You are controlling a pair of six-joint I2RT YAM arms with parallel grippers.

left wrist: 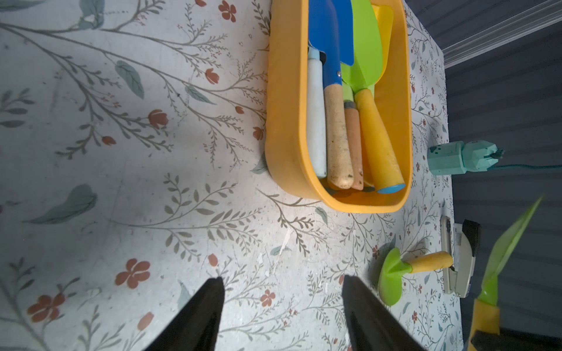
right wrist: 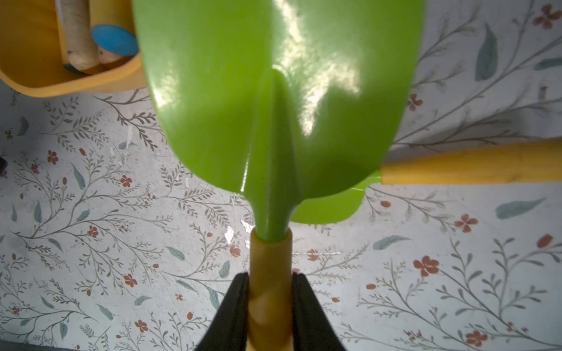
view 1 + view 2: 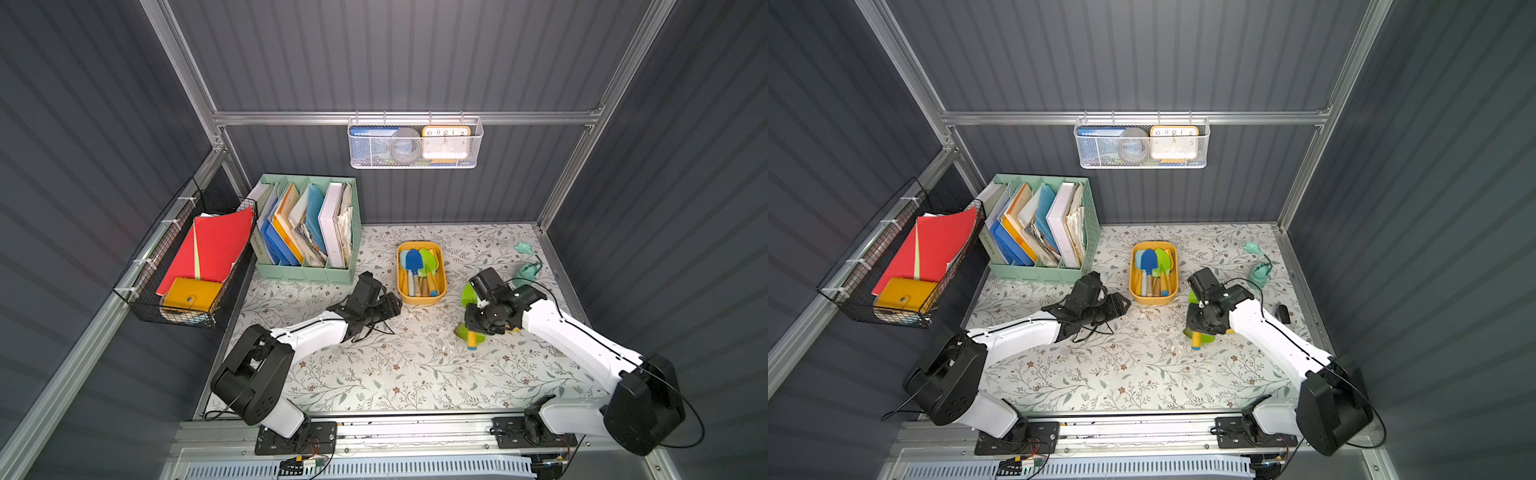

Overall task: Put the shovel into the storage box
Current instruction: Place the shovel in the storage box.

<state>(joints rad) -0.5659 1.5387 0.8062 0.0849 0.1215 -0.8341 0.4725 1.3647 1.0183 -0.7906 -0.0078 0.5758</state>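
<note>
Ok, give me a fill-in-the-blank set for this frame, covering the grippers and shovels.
The shovel in the right gripper has a ___ blade.
The left gripper is ___ and holds nothing.
The blue-bladed shovel lies ___ the storage box.
Missing: green; open; inside.

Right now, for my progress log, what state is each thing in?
storage box, holds several shovels
green shovel, held aloft, outside the storage box
right claw, shut on green shovel's handle
left claw, open and empty
small green tool, lying loose below the green shovel
</note>
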